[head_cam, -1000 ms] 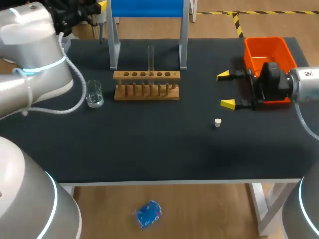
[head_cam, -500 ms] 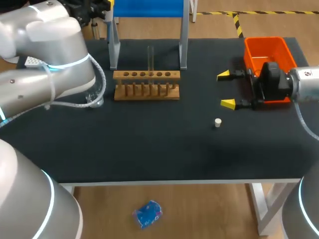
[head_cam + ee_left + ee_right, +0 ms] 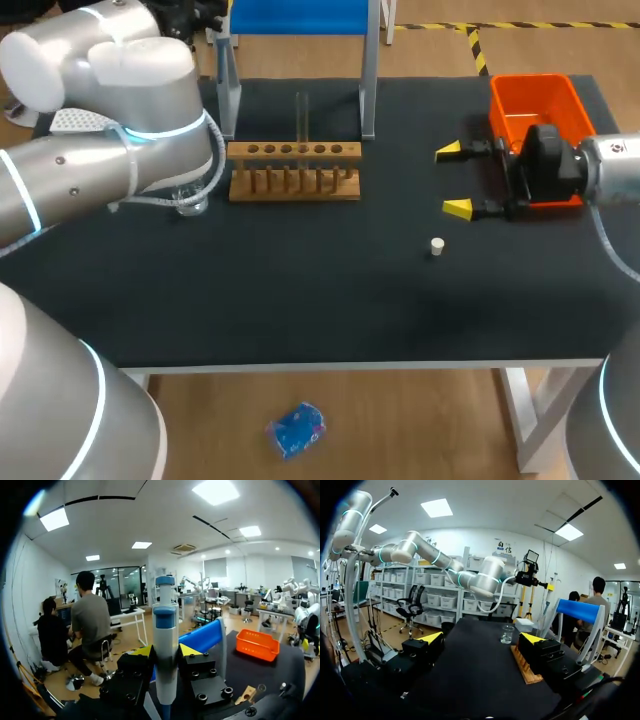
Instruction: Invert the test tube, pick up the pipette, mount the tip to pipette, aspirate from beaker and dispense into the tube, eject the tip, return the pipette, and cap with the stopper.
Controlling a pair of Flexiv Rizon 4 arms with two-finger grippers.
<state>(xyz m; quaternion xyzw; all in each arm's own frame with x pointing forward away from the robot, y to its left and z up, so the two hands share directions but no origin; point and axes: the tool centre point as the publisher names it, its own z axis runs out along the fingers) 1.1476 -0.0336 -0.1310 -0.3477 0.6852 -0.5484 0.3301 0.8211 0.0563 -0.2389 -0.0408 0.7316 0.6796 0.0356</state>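
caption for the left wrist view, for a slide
Left claw shut on the blue and white pipette, orange bin on the table beyond.

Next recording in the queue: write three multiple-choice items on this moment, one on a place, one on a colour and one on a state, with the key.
1. Where is the white stopper?
A) on the table, apart from the rack
B) on top of the rack
C) leaning against the rack

2. What colour is the bin behind the right pincer?
A) blue
B) orange
C) green

3. What is the left pincer holding?
A) nothing, it is open
B) a glass beaker
C) the pipette

Key:
1 A: in the head view the stopper lies alone on the dark tabletop, well clear of the rack.
2 B: its walls show bright orange in the head view.
3 C: in the left wrist view both fingers press the pipette from two sides.
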